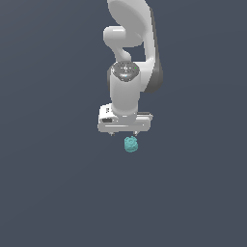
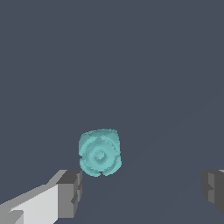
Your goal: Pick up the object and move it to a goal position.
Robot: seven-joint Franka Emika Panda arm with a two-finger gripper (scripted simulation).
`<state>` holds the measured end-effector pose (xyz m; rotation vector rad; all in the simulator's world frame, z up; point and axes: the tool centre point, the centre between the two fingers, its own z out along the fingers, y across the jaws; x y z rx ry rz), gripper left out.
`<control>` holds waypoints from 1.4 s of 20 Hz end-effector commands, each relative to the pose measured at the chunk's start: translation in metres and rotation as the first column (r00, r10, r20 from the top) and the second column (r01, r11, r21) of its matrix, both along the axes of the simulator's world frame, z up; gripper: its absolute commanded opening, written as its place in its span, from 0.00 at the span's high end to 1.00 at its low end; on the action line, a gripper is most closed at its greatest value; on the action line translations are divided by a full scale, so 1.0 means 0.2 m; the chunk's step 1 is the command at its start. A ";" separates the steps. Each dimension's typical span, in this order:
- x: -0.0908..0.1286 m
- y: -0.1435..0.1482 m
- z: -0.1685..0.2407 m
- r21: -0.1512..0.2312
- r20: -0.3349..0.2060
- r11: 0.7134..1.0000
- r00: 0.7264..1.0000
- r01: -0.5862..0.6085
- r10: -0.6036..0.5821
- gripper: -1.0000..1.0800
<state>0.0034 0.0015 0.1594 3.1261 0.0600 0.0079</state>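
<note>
While its jaws stand wide apart and grip nothing, the white gripper [image 1: 124,133] hangs just above the teal object [image 1: 130,144] on a plain dark grey floor [image 1: 53,193].

In the wrist view, the bumpy-topped object [image 2: 99,152] sits near one grey finger pad [image 2: 70,194], apart from it, and well apart from the other [image 2: 213,190]. The floor [image 2: 153,65] is bare on every side of the lump, with no wall or edge in sight.

Small bumpy teal object [image 1: 130,144] on grey ground
</note>
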 end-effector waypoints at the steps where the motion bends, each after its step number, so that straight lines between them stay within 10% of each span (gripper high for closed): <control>1: 0.00 0.00 0.00 0.000 0.000 1.000 1.000 0.000 0.000 0.04; 14: -0.05 -0.12 -0.05 -0.010 -0.033 1.000 0.999 0.011 -0.011 0.04; 28: -0.08 0.12 -0.29 0.009 -0.011 0.997 0.997 -0.072 0.073 0.04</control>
